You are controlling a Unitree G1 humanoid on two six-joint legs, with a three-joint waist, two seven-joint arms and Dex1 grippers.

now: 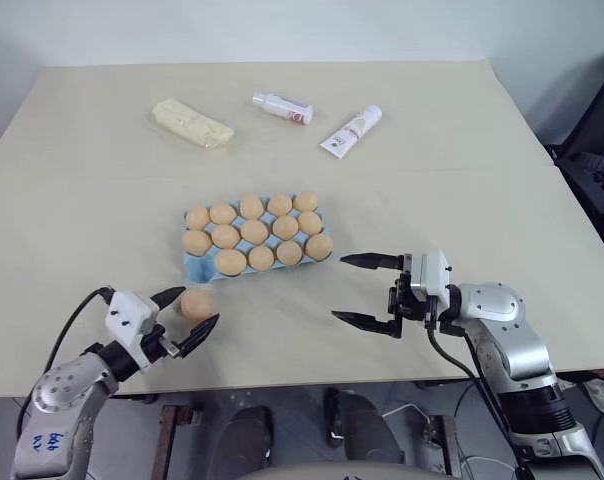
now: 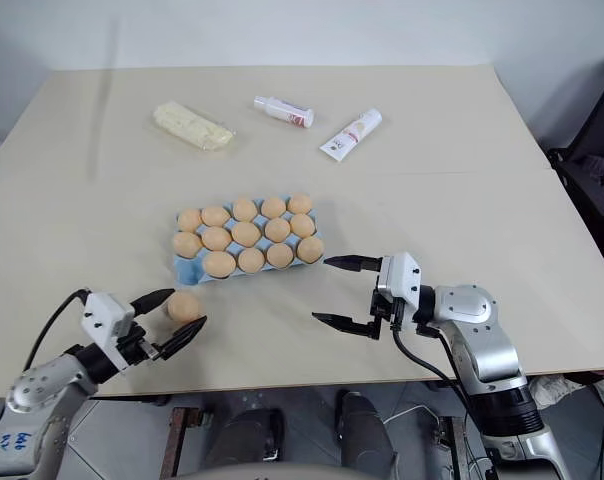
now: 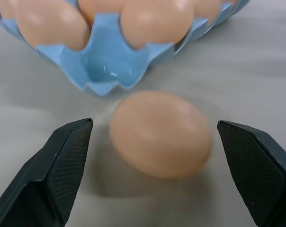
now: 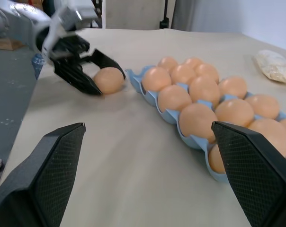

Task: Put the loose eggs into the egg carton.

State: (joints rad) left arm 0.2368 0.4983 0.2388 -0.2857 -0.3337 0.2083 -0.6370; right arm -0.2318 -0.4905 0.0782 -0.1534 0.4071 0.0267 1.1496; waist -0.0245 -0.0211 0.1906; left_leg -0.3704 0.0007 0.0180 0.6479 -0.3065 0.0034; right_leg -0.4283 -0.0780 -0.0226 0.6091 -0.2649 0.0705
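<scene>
- Head views: the egg carton (image 1: 195, 268) sits mid-table, fourteen eggs in its cups and the near-left corner cup bare. One loose egg (image 1: 194, 303) lies on the table (image 1: 462, 150) just beside that corner, nearer the robot.
- The left gripper (image 1: 186, 316) is low over the table with its fingers spread wide either side of the loose egg, gripping nothing.
- The right gripper (image 1: 359, 291) hovers off the carton's right end, pointing left, jaws wide apart and empty.
- Far side of the table: a pale yellow lumpy block (image 1: 192, 123), a white bottle (image 1: 282, 108) and a white tube (image 1: 351, 131), all lying flat, well apart from the carton.
- Left wrist view: the egg fills the gap between the two black fingers (image 3: 58, 175), touching neither; the empty blue cup is right behind it.
- Right wrist view: its own fingers stand far apart; beyond them, the left gripper brackets the loose egg beside the carton's corner.
</scene>
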